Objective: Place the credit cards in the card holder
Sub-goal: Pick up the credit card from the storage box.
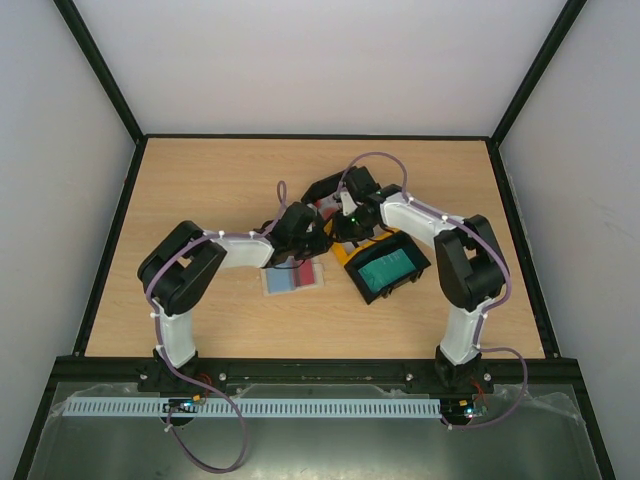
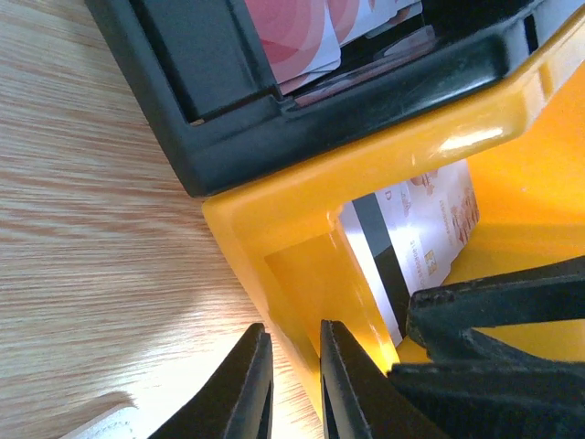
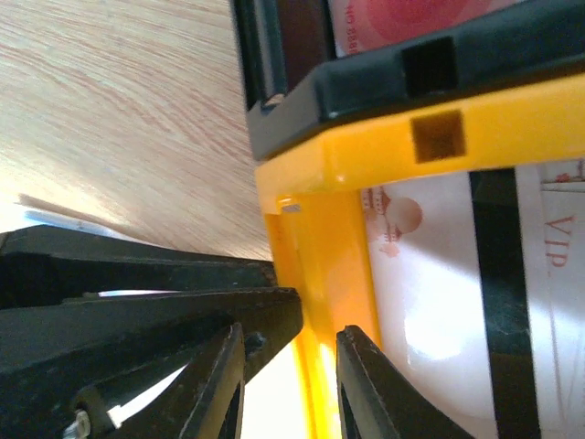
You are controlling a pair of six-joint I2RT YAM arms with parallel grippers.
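A whitish credit card with a dark stripe lies in the tray's yellow middle compartment. A red-and-white card is in the black compartment beside it, and a teal card in the near black one. The pale card holder lies flat on the table in front of the left gripper, showing red and bluish patches. My left gripper is nearly closed over the yellow wall. My right gripper straddles the same wall with a gap.
The black-and-yellow three-compartment tray sits mid-table, angled. Both arms crowd over its middle, fingers almost touching. The left gripper's black fingers fill the left of the right wrist view. Black frame rails border the wooden table.
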